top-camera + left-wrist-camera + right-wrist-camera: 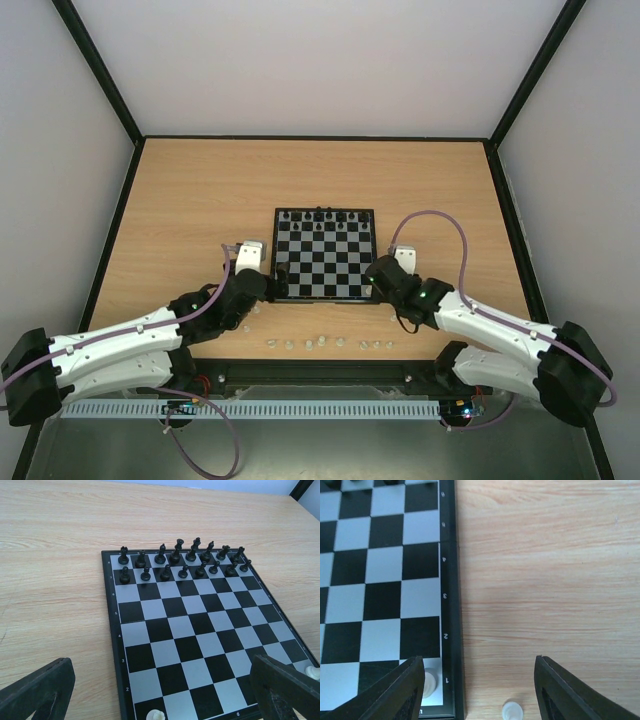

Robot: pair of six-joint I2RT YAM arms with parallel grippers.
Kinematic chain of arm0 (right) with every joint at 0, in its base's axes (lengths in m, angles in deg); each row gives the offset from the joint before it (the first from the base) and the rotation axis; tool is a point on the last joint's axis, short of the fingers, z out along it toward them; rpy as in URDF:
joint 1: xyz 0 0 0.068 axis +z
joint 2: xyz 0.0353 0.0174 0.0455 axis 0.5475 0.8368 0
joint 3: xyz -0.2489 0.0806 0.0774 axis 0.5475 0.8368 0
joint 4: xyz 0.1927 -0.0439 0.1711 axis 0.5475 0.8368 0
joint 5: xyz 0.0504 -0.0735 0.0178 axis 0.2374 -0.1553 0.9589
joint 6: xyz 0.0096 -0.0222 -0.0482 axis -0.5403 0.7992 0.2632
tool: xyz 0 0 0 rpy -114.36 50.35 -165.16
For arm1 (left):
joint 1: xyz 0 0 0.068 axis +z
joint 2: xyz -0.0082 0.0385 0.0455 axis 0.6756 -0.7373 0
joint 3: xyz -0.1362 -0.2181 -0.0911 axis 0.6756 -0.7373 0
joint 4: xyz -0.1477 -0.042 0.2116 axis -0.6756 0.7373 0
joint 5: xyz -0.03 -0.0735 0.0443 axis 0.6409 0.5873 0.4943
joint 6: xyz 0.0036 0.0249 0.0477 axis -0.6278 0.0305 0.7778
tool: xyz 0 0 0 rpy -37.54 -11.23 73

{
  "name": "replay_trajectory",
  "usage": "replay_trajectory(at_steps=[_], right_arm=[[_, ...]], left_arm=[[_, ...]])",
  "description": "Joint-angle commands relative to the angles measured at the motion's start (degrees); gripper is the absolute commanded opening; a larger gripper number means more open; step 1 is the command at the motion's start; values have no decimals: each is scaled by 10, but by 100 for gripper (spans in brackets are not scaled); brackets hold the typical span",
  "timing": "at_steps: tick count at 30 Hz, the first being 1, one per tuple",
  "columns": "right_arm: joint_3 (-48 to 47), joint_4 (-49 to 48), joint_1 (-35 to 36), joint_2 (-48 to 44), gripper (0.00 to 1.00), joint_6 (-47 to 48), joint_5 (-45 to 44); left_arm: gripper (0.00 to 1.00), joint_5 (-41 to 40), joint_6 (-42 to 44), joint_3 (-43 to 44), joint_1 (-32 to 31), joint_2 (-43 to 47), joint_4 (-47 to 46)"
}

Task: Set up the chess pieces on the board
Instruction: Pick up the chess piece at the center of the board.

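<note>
Fingers (400, 695) of the right gripper (479, 659) stand apart, roughly half spread, with nothing clamped between them. One finger hangs over the near corner of the board (452, 605), just beside a whitish chess piece (429, 682) standing on the corner square by the numeral 1; cannot tell whether the two touch. The other finger is over the bare wood of the table (545, 580). A second whitish chess piece (512, 711) stands on the wood between the fingers, just off the board's border. Fingers (42, 690) of the left gripper (160, 662) are spread to full width and hold nothing. One is over the wood beside the board, the other over the chequered squares. One whitish piece (156, 715) stands on the nearest rank between them, untouched. Another (312, 671) shows at the board's right edge, half hidden by the finger. Black pieces (182, 560) fill the two far ranks, all upright. From above, the two grippers flank the board's near corners, left and right. The board lies square at mid-table. The remaining chess pieces (325, 343) sit in a loose row on the wood, between the board's near edge and the arm bases.
</note>
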Motion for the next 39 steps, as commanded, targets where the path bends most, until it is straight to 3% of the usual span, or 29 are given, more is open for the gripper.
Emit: replay_trajectory(at_steps=[1,13,39], right_arm=[[-21,56,2,24,60,-44,11],[18,60,2,20,47,-88,64],[55,38,3,37,28,-117,61]], left_arm=[[99,-14,4,-3,2,2,-2],[99,4,4,-5,2,7,-6],[99,7,4,-6,2,11,-8]])
